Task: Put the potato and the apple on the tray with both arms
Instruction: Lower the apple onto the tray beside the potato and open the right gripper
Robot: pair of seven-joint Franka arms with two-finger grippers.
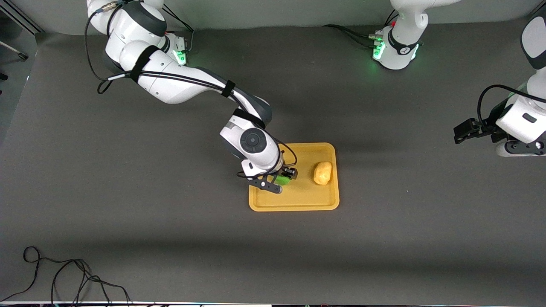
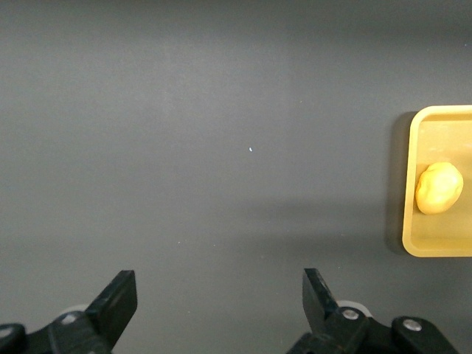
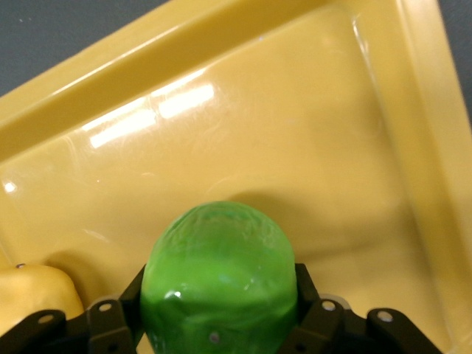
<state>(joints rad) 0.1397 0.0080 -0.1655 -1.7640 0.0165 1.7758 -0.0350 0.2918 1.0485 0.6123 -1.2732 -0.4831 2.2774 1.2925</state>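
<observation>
The yellow-orange tray (image 1: 298, 201) lies mid-table. The yellow potato (image 1: 323, 173) lies on it, toward the left arm's end. My right gripper (image 1: 283, 180) is shut on the green apple (image 1: 282, 181) low over the tray's other end; I cannot tell if the apple touches the tray. The right wrist view shows the apple (image 3: 219, 265) between the black fingers (image 3: 304, 284), the tray floor (image 3: 258, 133) and an edge of the potato (image 3: 33, 291). My left gripper (image 1: 463, 132) is open and empty over bare table at the left arm's end; its wrist view shows its fingers (image 2: 118, 295), the potato (image 2: 439, 188) and the tray (image 2: 442, 245).
The table is covered by a dark grey mat (image 1: 170, 213). A loose black cable (image 1: 64, 277) lies near the front edge toward the right arm's end. The two arm bases (image 1: 396, 51) stand along the back.
</observation>
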